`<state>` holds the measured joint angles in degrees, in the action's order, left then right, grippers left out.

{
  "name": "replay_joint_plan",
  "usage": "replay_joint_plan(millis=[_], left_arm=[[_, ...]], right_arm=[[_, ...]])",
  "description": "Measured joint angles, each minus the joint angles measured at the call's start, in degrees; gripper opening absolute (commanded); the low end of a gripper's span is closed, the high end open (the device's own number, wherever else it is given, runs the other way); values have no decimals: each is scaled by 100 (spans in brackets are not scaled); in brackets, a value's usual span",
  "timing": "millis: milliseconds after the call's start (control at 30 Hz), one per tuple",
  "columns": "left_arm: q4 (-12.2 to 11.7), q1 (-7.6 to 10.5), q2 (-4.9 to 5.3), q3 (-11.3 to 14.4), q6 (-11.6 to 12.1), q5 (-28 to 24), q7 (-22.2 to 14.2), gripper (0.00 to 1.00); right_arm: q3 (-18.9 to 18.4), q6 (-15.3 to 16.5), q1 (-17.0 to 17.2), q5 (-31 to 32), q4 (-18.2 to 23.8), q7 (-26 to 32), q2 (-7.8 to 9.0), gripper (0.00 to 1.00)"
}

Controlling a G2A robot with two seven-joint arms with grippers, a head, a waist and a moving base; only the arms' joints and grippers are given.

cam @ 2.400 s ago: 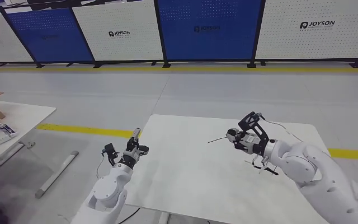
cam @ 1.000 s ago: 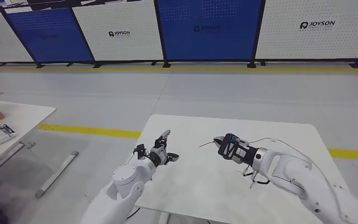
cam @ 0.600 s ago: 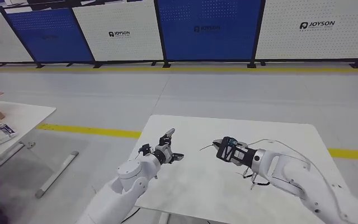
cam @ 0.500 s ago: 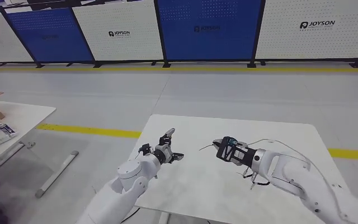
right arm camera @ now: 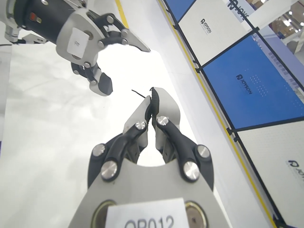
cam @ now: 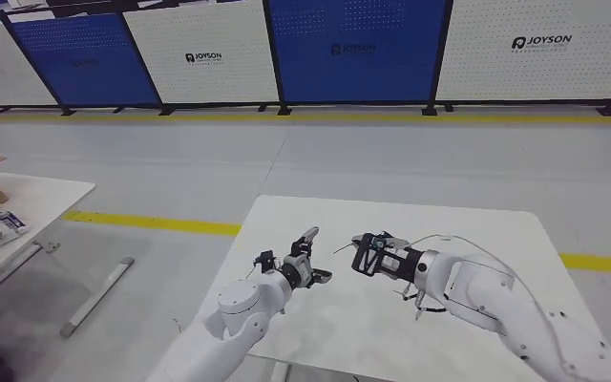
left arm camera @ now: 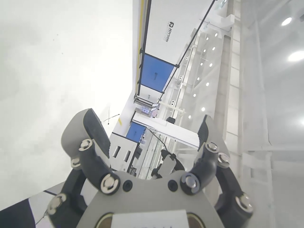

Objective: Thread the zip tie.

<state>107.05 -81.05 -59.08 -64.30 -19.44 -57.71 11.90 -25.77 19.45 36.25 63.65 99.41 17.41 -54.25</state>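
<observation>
- The zip tie [right arm camera: 140, 94] is pinched between the closed jaws of the right gripper [right arm camera: 150, 100]. Only a short, thin black tail pokes out past the fingertips.
- It is held in the air above the table [cam: 382, 215], nearer the left edge than the right, about midway between the far and near edges.
- The left gripper [right arm camera: 127, 68] hovers just beside the tail with its jaws spread wide and nothing in them.
- Handling, as I judge it:
  - The tie is very light and springy, so it will bend or flick away from a sideways nudge.
  - Its smooth plastic may slip in a loose pinch.
- Where to grip:
  - Take the free tail close to the right fingertips, where it is stiffest.
  - Pinch across its flat faces and close squarely.
  - The thin tip is easy to miss.
</observation>
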Motion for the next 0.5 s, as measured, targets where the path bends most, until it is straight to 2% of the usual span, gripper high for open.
replay_joint_plan(millis=[67,300,400,500], left_arm=[[-3,8,-3,6,-9,-16,11,100],[-17,-7,-7,-3,10,-58,-32,100],[-25,-29,-26,-76,-2,-389,-131,100],[-13,44,-48,-82,-4,-880,19,100]], right_arm=[[54,12,-36,43,-59,-63,-50,0],[52,2,-33,37,-58,-62,-47,0],[52,2,-33,37,-58,-62,-47,0],[52,2,-33,37,-58,-62,-47,0]])
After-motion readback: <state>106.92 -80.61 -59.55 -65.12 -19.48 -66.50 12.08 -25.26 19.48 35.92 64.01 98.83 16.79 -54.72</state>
